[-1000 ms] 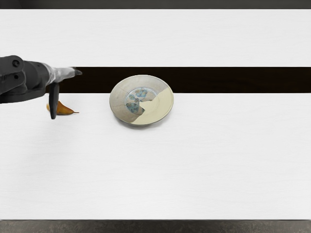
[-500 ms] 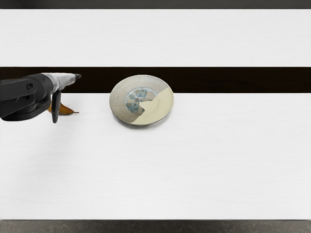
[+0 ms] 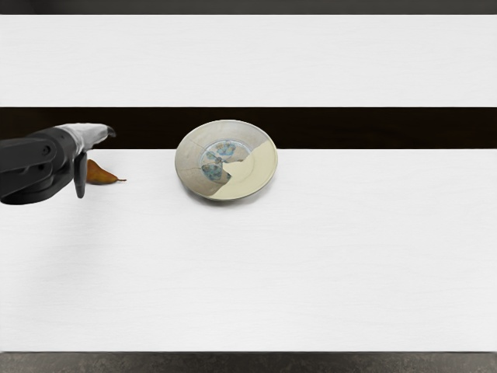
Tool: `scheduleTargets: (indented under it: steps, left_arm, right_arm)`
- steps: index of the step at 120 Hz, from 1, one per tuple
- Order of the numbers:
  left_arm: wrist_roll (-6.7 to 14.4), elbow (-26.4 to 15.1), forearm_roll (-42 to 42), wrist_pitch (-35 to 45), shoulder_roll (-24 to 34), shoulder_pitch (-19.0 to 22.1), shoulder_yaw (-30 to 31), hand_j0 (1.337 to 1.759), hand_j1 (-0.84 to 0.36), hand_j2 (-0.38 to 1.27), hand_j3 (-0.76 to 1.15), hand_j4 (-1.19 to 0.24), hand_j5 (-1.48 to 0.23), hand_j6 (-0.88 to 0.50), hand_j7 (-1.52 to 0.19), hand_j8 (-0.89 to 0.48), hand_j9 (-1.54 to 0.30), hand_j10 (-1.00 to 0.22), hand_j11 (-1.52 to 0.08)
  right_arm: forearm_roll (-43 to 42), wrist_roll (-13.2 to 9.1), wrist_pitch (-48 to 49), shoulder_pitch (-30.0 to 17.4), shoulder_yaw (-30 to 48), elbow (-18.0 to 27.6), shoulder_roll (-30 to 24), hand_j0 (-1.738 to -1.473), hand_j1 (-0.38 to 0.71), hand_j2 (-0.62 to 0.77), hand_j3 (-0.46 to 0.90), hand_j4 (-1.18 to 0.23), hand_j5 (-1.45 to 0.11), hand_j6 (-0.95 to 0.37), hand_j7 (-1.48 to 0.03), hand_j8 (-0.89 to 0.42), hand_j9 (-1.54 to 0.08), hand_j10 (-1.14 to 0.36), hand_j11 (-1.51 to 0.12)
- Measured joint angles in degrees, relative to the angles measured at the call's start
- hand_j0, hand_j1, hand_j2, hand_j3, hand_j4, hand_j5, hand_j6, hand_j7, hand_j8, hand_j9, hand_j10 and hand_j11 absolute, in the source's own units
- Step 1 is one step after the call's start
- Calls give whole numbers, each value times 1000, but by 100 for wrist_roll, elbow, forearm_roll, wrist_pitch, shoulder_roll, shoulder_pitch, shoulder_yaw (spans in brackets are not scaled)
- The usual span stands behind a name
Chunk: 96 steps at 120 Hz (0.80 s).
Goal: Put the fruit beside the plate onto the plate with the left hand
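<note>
Matt white across the counter (image 3: 248, 256), smooth, only the faintest streaking. Glazed ceramic look to the plate (image 3: 260, 169): soft sheen on the cream patch, mottled grey elsewhere, blue-green blotches at the centre. Dull, leathery orange-brown skin on the fruit (image 3: 101, 175). Pale grey satin, metal-like, over the left hand (image 3: 87, 138). Matt black plastic on the fingers (image 3: 79, 177) and along the left arm (image 3: 31, 163).

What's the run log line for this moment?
stage: pre-grasp | left hand: open, at fruit's left end, holding nothing | fruit: on table, left of plate | right hand: not in view
</note>
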Motion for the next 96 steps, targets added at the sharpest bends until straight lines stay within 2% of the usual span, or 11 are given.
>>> scheduleTargets:
  steps: [56,96]
  left_arm:
    - [0,235,47,620,-152,136,93,1658,102,45,0,-212,-271,-214,-270,-213,-270,-212,-270]
    - [0,385,47,708,-160,229,157,1658,35,56,0,-268,-343,-269,-343,-269,-343,-268,-343]
  right_arm:
    - [0,0,0,0,-2,7,0,-1658,-310,-7,0,-33,-43,-33,-43,-33,-43,-33,-43]
    - [0,3,0,0,-3,14,0,-1658,-310,-7,0,-33,-43,-33,-43,-33,-43,-33,-43]
